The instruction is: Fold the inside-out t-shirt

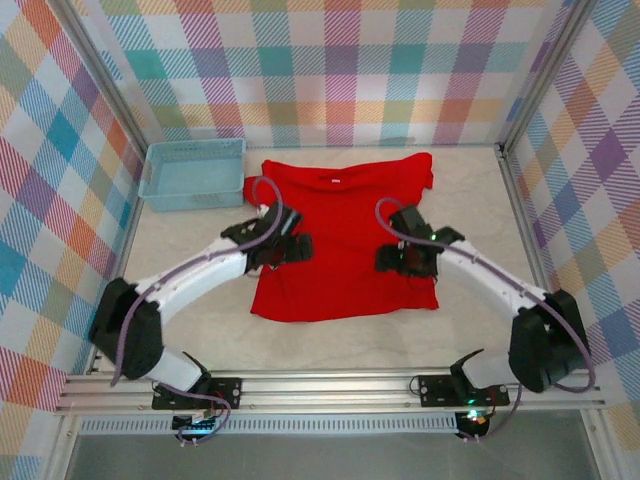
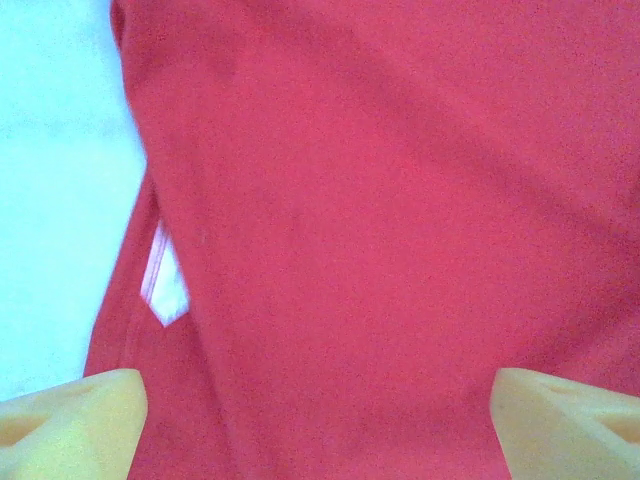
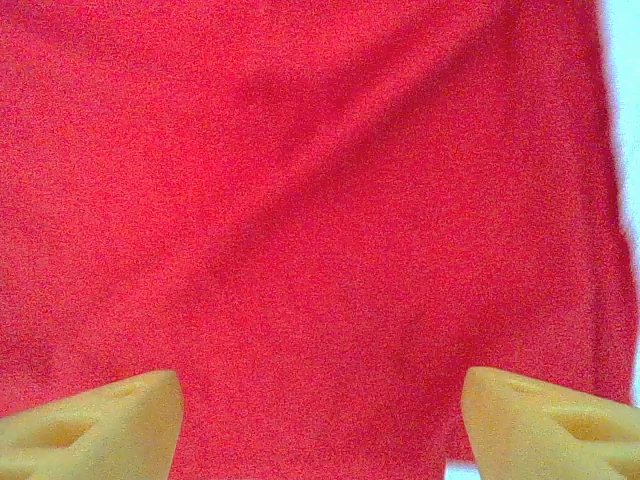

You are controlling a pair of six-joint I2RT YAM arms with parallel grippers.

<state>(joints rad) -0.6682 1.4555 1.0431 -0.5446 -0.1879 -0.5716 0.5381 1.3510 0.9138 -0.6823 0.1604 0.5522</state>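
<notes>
My left fingers (image 2: 70,425) and right fingers (image 3: 90,425) gape wide over the shirt (image 1: 345,240), holding nothing. I fear closing mid-cloth pinches one layer only, skewing the fold.

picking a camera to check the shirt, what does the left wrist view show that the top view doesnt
Left wrist view: a small white tag at the red t-shirt's side edge, and the left claw's yellow fingertips spread wide apart. Top view: the whole shirt spread flat on the table, the blue basket beside it, and the right claw over the cloth. Both: the red shirt with the left claw over it.
</notes>
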